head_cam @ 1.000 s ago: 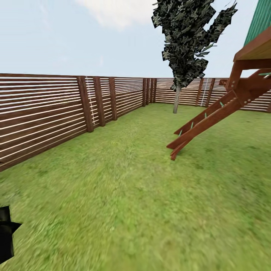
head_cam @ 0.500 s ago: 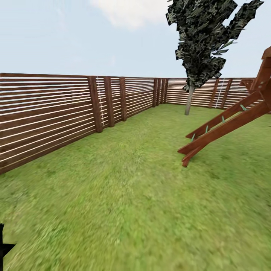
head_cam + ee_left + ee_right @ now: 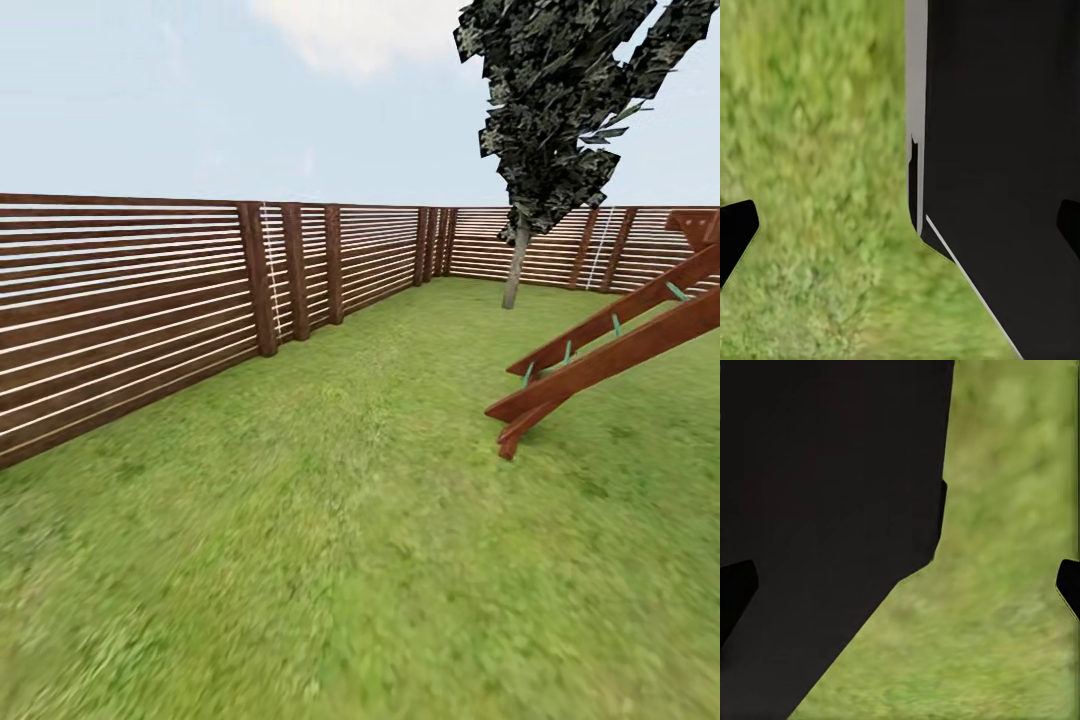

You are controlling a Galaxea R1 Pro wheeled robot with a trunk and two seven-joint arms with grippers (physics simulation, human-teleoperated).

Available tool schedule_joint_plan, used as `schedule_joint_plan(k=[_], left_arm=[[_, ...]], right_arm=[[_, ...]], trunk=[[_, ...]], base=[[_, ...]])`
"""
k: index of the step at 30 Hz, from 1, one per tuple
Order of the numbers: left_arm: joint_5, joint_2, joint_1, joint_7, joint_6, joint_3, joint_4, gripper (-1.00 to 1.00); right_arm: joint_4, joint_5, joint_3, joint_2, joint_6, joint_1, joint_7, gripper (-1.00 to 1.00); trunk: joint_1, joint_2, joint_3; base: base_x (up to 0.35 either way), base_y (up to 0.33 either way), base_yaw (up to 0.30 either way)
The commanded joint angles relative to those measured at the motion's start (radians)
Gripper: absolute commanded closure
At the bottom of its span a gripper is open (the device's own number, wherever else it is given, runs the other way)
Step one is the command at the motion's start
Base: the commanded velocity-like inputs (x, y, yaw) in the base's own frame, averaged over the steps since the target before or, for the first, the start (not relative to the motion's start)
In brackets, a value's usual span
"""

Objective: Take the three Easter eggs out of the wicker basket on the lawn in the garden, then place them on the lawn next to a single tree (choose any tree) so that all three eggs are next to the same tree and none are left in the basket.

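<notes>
Ahead, one lawn point(image 3: 350, 520), one dark tree point(image 3: 560, 100), both claws point(image 3: 900, 232) point(image 3: 900, 589) released, empty.

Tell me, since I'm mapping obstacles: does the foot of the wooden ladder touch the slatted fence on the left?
Apart. The head view shows the wooden ladder ending on the lawn, with a wide strip of grass between its foot and the fence.

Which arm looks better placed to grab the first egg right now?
Neither yet. Both the left gripper and right gripper hang open and empty over the lawn, beside the robot's dark body.
</notes>
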Motion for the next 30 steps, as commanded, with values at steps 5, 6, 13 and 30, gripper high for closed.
schedule_joint_plan(k=[5, 6, 13, 30], left_arm=[[-0.001, 0.000, 0.001, -0.001, 0.000, 0.000, -0.002, -1.00], [-0.001, 0.000, 0.001, -0.001, 0.000, 0.000, -0.002, -1.00], [-0.001, 0.000, 0.001, -0.001, 0.000, 0.000, -0.002, -1.00], [-0.001, 0.000, 0.001, -0.001, 0.000, 0.000, -0.002, -1.00]], right_arm=[[0.000, 0.003, 0.000, 0.002, -0.003, 0.000, 0.000, -1.00], [0.000, 0.002, 0.000, 0.002, -0.003, 0.000, 0.000, -1.00], [0.000, 0.002, 0.000, 0.000, -0.002, 0.000, 0.001, -1.00], [0.000, 0.003, 0.000, 0.000, -0.001, 0.000, 0.001, -1.00]], trunk=[[0.001, 0.000, 0.000], [0.001, 0.000, 0.000], [0.001, 0.000, 0.000], [0.001, 0.000, 0.000]], base=[[0.334, 0.000, 0.085], [0.334, 0.000, 0.214], [0.334, 0.000, 0.223], [0.334, 0.000, 0.034]])
